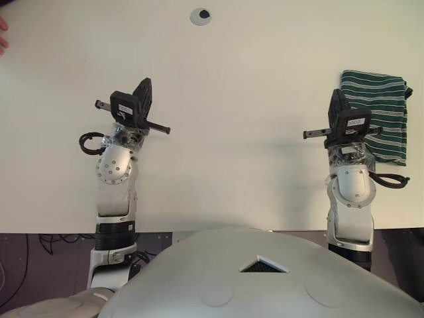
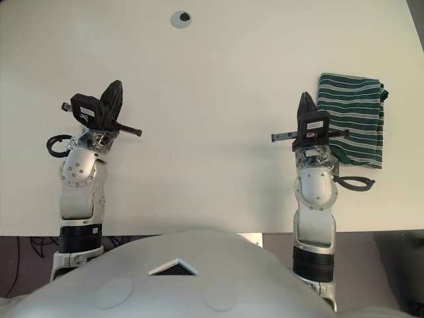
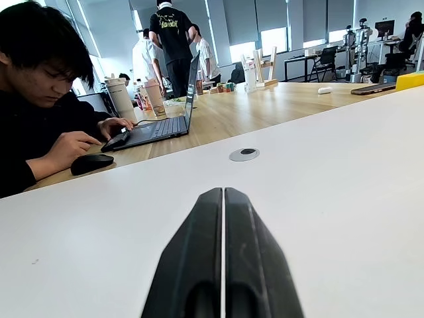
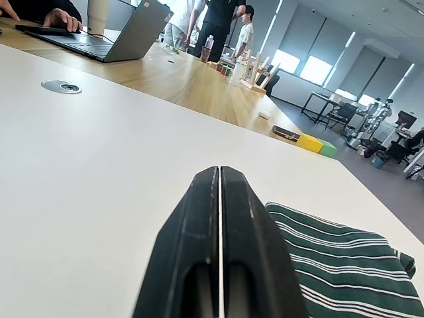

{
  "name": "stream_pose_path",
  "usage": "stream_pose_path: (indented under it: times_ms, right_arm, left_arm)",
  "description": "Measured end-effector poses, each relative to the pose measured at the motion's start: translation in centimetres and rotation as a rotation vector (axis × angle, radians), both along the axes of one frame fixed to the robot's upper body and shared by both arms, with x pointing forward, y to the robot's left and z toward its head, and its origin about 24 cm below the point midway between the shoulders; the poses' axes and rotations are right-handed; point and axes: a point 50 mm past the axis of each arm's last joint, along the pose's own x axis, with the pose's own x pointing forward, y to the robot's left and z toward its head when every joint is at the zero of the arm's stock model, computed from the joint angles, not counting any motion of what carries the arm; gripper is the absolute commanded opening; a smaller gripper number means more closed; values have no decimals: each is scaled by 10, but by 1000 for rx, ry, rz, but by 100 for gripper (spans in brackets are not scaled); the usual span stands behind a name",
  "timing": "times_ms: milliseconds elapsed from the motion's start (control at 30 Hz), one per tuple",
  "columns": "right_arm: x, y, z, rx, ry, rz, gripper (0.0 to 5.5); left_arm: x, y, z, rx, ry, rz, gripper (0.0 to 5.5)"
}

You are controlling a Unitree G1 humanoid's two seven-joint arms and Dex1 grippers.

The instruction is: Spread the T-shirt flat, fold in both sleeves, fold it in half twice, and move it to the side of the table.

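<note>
A green T-shirt (image 1: pixel 377 112) with thin white stripes lies folded into a compact rectangle near the table's right edge; the right wrist view has it as T-shirt (image 4: pixel 344 265) beside the fingers. My right gripper (image 1: pixel 336 97) is shut and empty, hovering just left of the shirt's left edge. Over the left part of the white table (image 1: pixel 232 99) my left gripper (image 1: pixel 144 88) is shut too, holding nothing, far from the shirt. In each wrist view the two black fingers (image 3: pixel 224 252) press together, as do the right fingers (image 4: pixel 219 245).
A round grey cable grommet (image 1: pixel 201 16) sits in the table near its far edge, middle. A wooden table with a laptop (image 3: pixel 162 122) stands beyond the far edge. Open tabletop stretches between my two arms.
</note>
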Motion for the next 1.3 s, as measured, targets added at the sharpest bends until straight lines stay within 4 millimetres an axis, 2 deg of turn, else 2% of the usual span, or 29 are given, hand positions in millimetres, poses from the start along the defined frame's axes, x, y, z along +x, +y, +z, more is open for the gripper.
stream_pose_path:
  times_ms: [400, 500, 633, 700, 733, 967, 1200, 1300]
  right_arm:
    - [3, 3, 0, 2, -2, 16, 4]
    - [23, 15, -4, -17, 13, 138, 4]
    - [65, 56, -5, -22, 12, 399, 4]
    - [79, 73, -4, -36, 6, 490, 4]
    - [81, 76, -4, -39, 3, 507, 4]
    - [85, 78, -13, -42, 11, 526, 4]
    - [86, 78, -13, -41, 8, 523, 4]
    - [83, 78, -9, -35, -15, 518, 4]
  left_arm:
    - [-2, 1, -1, 1, 1, 8, 0]
    - [-25, 17, -5, 1, 2, 135, 0]
    - [-83, 37, -14, -6, 22, 409, 0]
    - [-104, 44, -17, -2, 32, 508, 0]
    - [-106, 45, -17, 0, 30, 519, 0]
    - [-91, 50, -18, 0, -17, 543, 0]
    - [-53, 53, -14, -7, -61, 516, 0]
    - [-50, 53, -13, 2, -56, 489, 0]
